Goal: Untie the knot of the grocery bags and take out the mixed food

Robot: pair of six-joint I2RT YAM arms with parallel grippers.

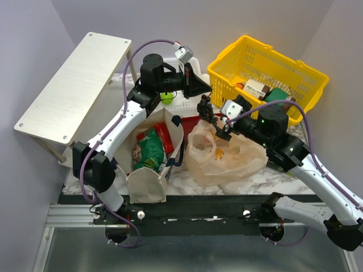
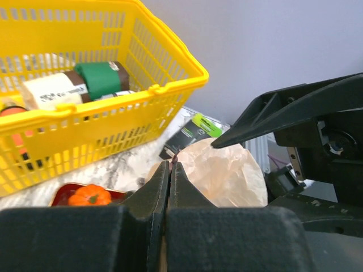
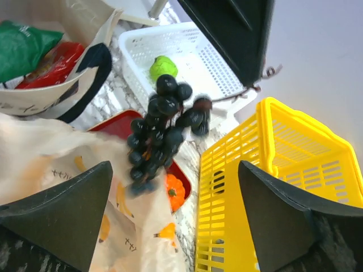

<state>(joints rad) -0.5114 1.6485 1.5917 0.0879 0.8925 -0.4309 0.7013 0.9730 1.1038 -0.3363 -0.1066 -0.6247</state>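
One marble table (image 1: 272, 180), pale grey walls (image 1: 255, 17) — left tool (image 1: 209, 89) pinches the grapes (image 3: 161, 130) by the stem, right tool (image 3: 174, 167) wide.

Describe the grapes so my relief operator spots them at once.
Find the yellow basket at the back right. Just left of it, over the red tray, the grapes dangle from the left end effector. Nothing else is a cluster of small dark balls.

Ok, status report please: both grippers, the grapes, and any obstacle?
Left gripper shut on grapes, held by stem, dangling above red tray. Right gripper open, empty, over plastic bag. Nothing seen blocking.
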